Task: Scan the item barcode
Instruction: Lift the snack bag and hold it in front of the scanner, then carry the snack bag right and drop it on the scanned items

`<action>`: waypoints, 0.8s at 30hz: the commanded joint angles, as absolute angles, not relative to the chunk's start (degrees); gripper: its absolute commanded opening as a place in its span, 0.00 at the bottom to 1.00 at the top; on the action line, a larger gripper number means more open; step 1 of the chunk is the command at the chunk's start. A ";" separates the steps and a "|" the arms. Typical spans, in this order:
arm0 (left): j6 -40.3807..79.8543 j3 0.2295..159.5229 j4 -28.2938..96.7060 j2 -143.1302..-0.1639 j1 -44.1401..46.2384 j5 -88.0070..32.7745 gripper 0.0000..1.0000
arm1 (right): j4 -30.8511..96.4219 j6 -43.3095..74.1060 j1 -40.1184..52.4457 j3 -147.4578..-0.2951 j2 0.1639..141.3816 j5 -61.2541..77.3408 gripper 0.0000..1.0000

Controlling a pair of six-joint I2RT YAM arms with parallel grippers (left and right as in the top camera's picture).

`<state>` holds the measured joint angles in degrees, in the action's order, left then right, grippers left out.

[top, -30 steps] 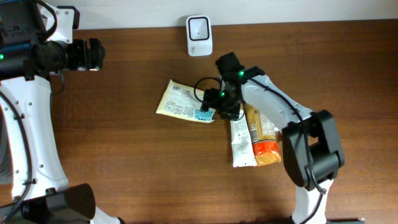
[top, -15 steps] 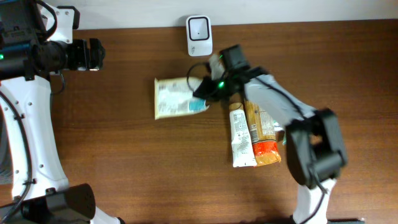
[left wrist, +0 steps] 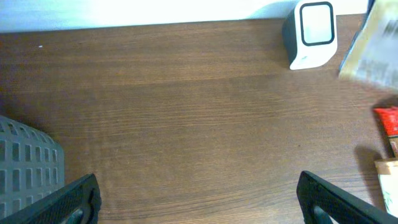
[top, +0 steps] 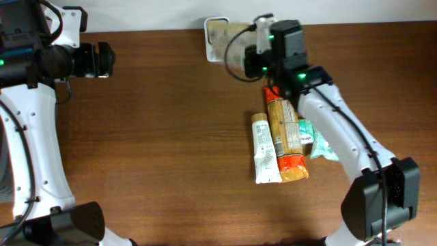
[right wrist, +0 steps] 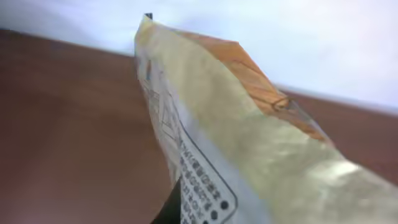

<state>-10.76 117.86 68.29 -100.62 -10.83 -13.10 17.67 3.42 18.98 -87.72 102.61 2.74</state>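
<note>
The counter is a dark brown wood-grain surface filling most of the overhead frame, bounded by a pale wall along the top edge.

Items lying directly on it:
- Scanner: white, upright, at top centre against the wall.
- White tube: right of centre, lying lengthwise top to bottom.
- Tan packet: orange lower end, touching the tube's right side.
- Teal packet: just right of the tan packet, partly tucked under it.
- Grey perforated container: lower left of the left wrist view.

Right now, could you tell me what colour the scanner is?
The scanner is white, clearest in the left wrist view.
</note>
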 commanded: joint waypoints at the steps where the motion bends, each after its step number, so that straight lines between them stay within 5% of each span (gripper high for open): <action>1: -11.70 118.24 68.20 -100.33 -11.03 -13.56 0.99 | 3.20 -24.77 22.92 -88.44 106.54 -23.49 0.04; 6: -11.70 118.24 68.20 -100.33 -11.03 -13.56 0.99 | -28.84 -67.44 23.29 -88.44 118.96 -26.39 0.04; 8: -11.68 118.24 68.20 -100.33 -11.03 -13.54 0.99 | -34.02 -73.43 24.01 -88.44 122.06 -26.15 0.04; 21: -11.70 118.24 68.20 -100.33 -11.03 -13.54 0.99 | -36.99 -73.34 24.75 -88.44 122.30 -26.20 0.04; 24: -11.68 118.24 68.20 -100.33 -11.03 -13.54 0.99 | -37.52 -61.60 25.19 -88.44 119.17 -27.53 0.04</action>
<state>-10.76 117.86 68.25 -100.62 -10.83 -13.13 -36.86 -70.26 24.45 -87.20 122.85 -25.71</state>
